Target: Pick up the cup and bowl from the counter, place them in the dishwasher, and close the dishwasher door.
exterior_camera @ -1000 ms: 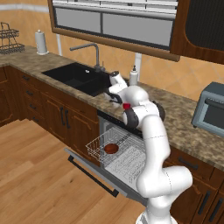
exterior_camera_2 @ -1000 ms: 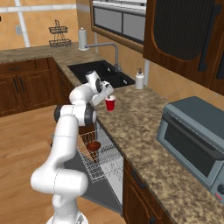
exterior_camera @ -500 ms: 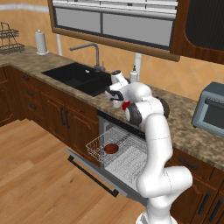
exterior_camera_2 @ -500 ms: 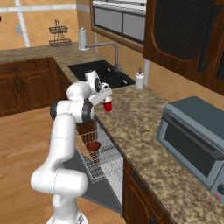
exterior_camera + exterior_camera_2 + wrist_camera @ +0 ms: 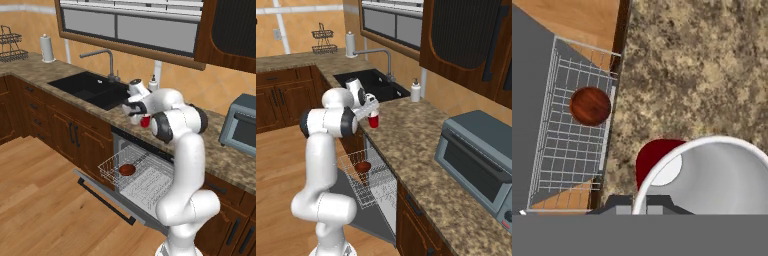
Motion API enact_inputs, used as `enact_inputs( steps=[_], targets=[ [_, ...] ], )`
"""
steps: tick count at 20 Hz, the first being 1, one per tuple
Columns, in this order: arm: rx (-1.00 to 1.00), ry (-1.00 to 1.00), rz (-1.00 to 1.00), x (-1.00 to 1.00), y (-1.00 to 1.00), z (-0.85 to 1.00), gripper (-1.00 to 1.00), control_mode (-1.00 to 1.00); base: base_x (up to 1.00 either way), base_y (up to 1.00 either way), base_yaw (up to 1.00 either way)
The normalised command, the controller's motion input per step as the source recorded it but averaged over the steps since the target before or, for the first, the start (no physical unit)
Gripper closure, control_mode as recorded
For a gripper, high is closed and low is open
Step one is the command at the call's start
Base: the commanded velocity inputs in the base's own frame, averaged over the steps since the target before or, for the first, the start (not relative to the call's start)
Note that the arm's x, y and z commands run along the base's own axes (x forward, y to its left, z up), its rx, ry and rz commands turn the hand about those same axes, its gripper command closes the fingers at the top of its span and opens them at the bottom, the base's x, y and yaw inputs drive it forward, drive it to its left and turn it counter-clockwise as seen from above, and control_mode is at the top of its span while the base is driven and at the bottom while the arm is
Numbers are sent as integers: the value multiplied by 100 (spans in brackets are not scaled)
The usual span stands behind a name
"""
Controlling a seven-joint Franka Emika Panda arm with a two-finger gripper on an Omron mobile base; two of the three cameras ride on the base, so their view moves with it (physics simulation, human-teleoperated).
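We find the gripper (image 5: 373, 112) pinching the cup (image 5: 374, 120), held above the counter (image 5: 406, 140) edge. The bowl (image 5: 127, 170) sits in the open dishwasher's rack (image 5: 131, 176).

Even, bright, rendered light with no glare; shadows are soft and faint; both base views are sharp to their edges, without bending; the hand view is crisp on the table (image 5: 712, 75), slightly coarse up close on the cup (image 5: 712, 175).
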Motion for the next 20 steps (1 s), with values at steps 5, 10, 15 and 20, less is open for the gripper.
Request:
enact_inputs(
  steps=[5,10,15,20],
  targets=[
    [0,-14,0,-100,44,1,100,-100,0,0,0],
    [0,0,-1,-99,32,-51,100,-100,0,0,0],
    [0,8,-4,-39,8,-72,100,-100,0,0,0],
    [0,8,-4,0,0,-89,100,-100,0,0,0]
  ],
)
